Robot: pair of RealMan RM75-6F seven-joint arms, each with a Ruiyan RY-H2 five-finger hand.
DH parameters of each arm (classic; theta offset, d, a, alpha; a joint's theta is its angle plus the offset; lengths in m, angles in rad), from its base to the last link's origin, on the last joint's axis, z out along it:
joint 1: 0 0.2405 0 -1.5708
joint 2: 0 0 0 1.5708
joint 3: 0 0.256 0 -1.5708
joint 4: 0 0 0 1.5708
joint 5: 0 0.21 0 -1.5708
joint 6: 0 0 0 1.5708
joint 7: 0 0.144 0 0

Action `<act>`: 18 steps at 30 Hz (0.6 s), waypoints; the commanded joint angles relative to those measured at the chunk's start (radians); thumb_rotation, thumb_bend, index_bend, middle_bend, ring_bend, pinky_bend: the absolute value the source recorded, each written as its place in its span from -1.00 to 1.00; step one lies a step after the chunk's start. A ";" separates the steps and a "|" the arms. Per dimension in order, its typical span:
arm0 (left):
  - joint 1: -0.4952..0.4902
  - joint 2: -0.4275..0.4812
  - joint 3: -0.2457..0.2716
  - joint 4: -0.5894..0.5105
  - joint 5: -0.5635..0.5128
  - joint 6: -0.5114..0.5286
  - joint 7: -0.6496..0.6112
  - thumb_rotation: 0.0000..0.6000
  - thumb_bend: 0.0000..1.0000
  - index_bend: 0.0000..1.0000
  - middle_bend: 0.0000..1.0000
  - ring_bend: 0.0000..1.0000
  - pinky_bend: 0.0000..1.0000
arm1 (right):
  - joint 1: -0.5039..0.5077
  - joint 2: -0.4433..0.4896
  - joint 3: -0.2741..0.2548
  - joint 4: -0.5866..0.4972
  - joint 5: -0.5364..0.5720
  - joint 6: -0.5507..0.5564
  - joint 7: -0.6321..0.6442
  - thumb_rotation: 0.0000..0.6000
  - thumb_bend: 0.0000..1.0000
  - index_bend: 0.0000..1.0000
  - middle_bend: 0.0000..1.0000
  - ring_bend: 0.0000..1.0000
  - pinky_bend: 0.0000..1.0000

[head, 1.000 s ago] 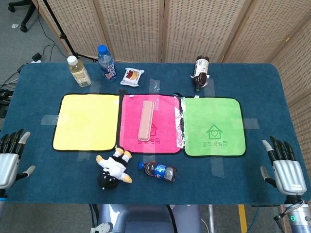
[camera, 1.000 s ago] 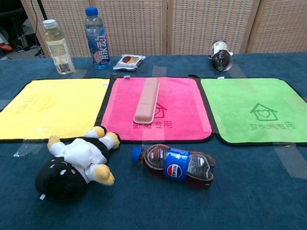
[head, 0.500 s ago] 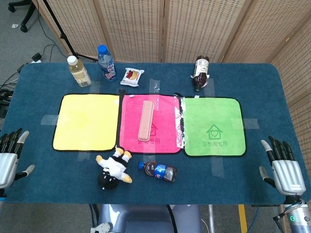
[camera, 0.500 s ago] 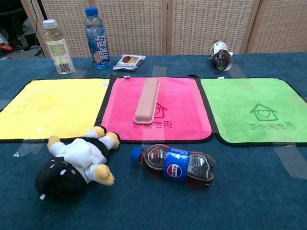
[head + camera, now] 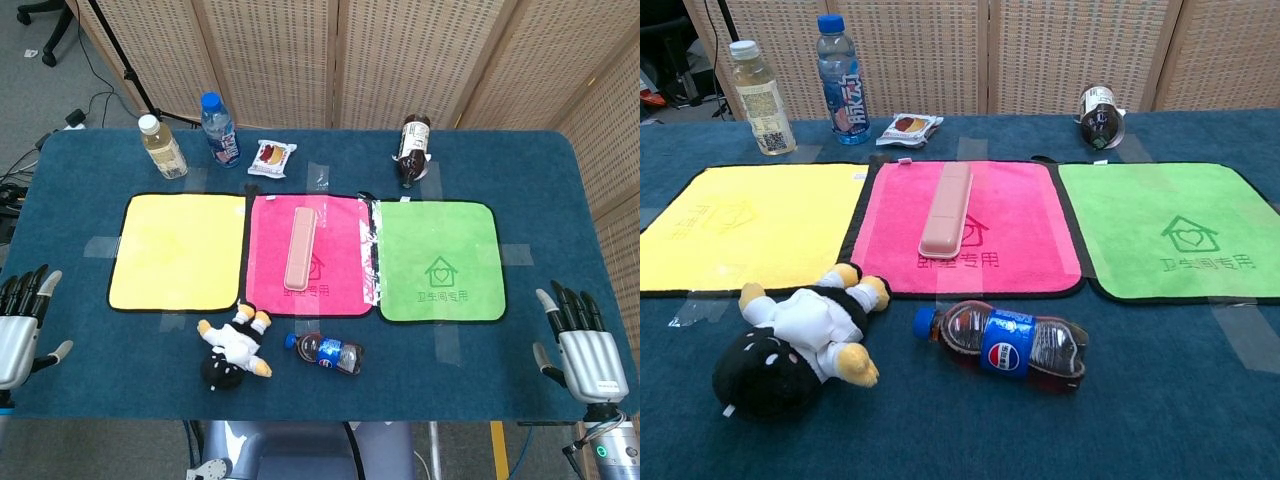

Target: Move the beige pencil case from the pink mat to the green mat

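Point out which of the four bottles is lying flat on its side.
The cola bottle with the blue cap and blue label, lying on the blue tablecloth in front of the pink mat. The other three stand behind the mats.

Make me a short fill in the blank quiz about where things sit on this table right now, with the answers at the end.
1. The beige pencil case lies on the ____ mat.
2. The green mat has ____ lying on it.
3. The cola bottle in front of the pink mat lies on its ____.
4. The left hand and right hand both hold ____.

Answers: pink; nothing; side; nothing
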 commanded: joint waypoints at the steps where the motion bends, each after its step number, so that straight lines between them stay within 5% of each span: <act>1: 0.000 0.000 0.003 -0.002 0.001 -0.003 0.000 1.00 -0.68 -1.00 -1.00 -1.00 -1.00 | 0.007 -0.012 0.013 0.016 -0.015 0.018 0.013 1.00 -0.07 -0.98 -1.00 -1.00 -1.00; 8: -0.004 0.002 0.006 -0.005 0.003 -0.012 -0.004 1.00 -0.68 -1.00 -1.00 -1.00 -1.00 | 0.066 -0.040 0.056 0.072 -0.051 0.013 -0.004 1.00 -0.07 -0.67 -0.87 -1.00 -1.00; 18: -0.014 -0.004 0.006 -0.005 -0.002 -0.032 -0.011 1.00 -0.68 -1.00 -1.00 -1.00 -1.00 | 0.229 -0.059 0.111 0.131 -0.071 -0.143 -0.138 1.00 -0.02 -0.63 -0.84 -1.00 -1.00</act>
